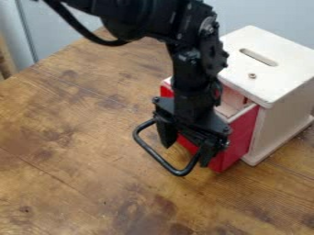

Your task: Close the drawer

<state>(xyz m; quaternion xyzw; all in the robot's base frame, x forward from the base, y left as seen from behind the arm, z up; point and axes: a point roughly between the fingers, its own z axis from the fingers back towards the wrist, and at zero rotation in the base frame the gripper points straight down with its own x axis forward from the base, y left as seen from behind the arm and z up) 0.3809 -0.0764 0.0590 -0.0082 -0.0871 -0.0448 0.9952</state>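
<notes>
Red-fronted and box-shaped, the small drawer [233,138] with its pale wood interior stands part-way out of the pale cream wooden cabinet with a slotted top [273,81], directly behind the black gripper [190,139]. A strip of the pale interior shows between the arm and the cabinet face, so the drawer is not yet shut. Its large black rectangular loop handle [162,152] lies just in front of and below the gripper, reaching out over the brown wooden table [61,138].

The gripper hangs against the drawer's red front with its jaws pointing down on either side of the handle's base. Whether they are pinched onto the handle or merely resting beside it cannot be told from this view.

The step in hand looks like the push itself. The next move calls for steady pressure straight toward the cabinet, along the drawer's line of travel, until the red front meets the cabinet face.

No brand, label or writing can be read anywhere.
</notes>
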